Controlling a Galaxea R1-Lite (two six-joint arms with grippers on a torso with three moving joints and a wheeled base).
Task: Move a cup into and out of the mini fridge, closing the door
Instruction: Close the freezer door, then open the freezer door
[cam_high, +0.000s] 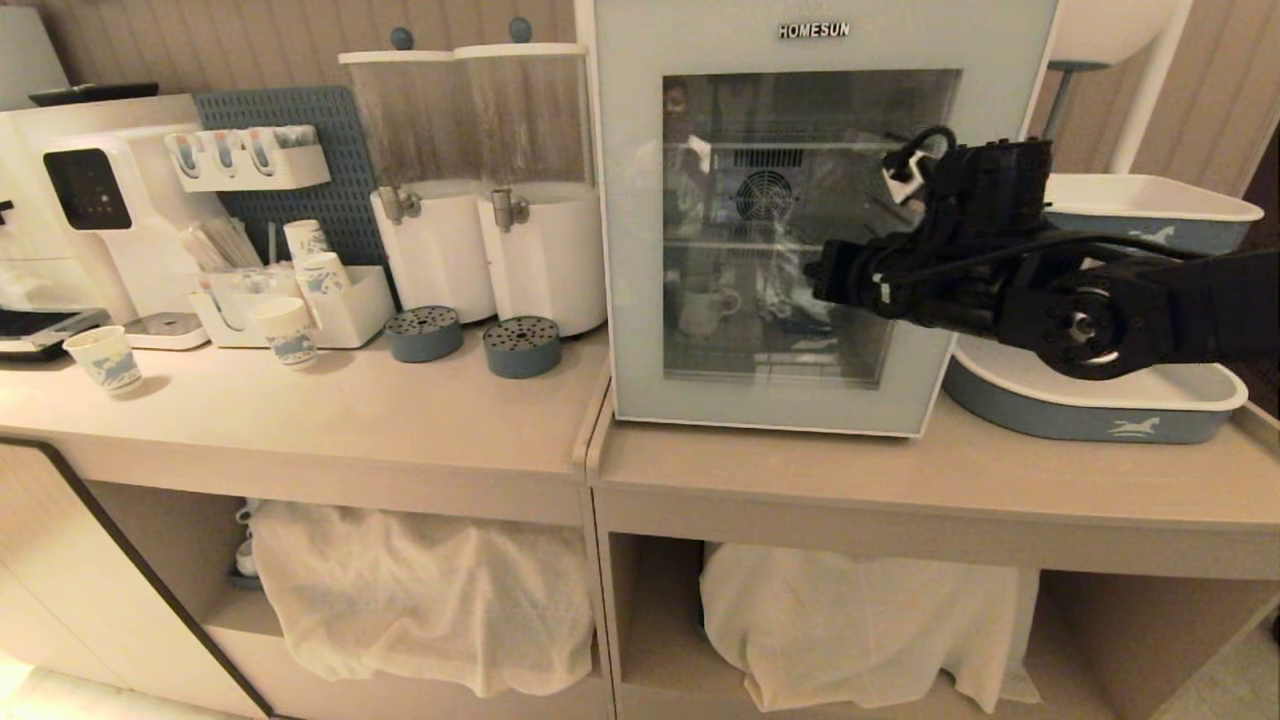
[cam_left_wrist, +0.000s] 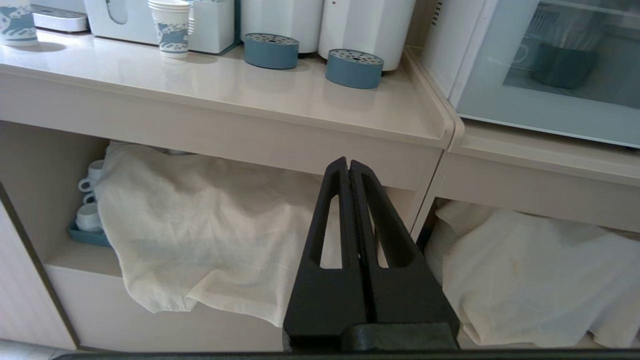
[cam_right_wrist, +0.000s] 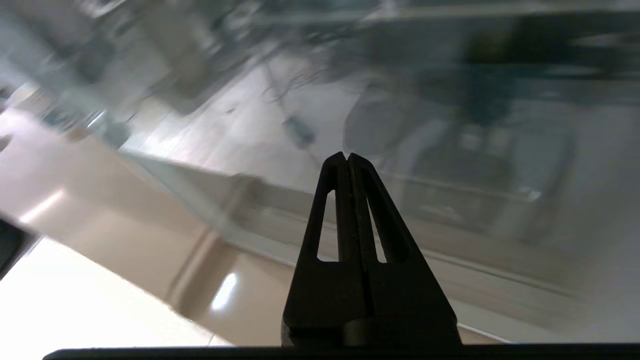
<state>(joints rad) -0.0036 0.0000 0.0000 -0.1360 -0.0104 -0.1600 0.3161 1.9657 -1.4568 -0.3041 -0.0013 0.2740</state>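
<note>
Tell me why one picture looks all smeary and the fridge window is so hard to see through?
Right wrist view: streaky motion blur everywhere except the right gripper. Head view: dim and yellowish, with reflections across the door glass, so the cup inside looks faint. Left wrist view: bright and sharp; the left gripper is crisp.

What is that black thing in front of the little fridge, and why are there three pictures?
It is a robot's arm. The robot has three cameras: one on its head and one on each wrist.

The head picture shows a counter with a mini fridge, its glass door shut. A white cup sits inside. Beside the fridge stand two drink dispensers and paper cups.

The right tool, the pinching part, is shut and empty, close in front of the door. The left tool is also shut and empty, down by the shelves under the counter, where cloths cover things.
</note>
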